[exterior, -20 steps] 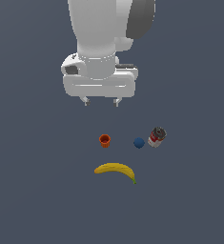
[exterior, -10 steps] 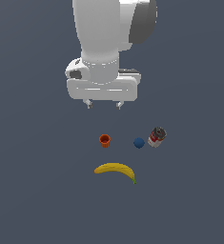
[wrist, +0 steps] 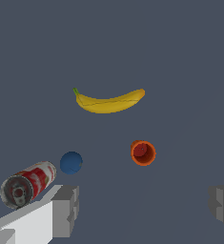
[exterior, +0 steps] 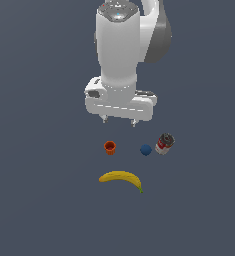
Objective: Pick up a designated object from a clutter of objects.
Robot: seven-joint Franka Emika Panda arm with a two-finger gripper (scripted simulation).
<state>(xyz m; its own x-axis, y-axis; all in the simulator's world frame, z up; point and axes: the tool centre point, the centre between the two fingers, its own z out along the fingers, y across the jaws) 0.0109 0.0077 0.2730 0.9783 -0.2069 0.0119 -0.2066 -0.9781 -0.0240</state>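
My gripper (exterior: 119,120) hangs above the dark floor (exterior: 39,200), fingers spread wide, nothing between them. In the wrist view the two grey fingertips (wrist: 66,209) sit at opposite edges with a big open gap.

Near to far from my wrist camera: the red-labelled can (wrist: 27,185) stands upright, metal end facing the camera, just past one fingertip. Dark-blue ball (wrist: 71,162) is right beside the can, close, can't tell if touching. Orange-red cup (wrist: 143,153) stands upright, mouth open upward, apart from the ball. Yellow banana (wrist: 108,101) is farthest, lying flat, curved, green-tipped stem at one end.

Exterior view: ball (exterior: 146,149) sits between cup (exterior: 110,147) and can (exterior: 164,143), much nearer the can. Cup is toward the exterior view's left, can toward the exterior view's right. Banana (exterior: 121,179) lies lower in that frame, below cup and ball, clear of both. My gripper is up off all of them, not over the ball, more above the cup-to-ball gap.
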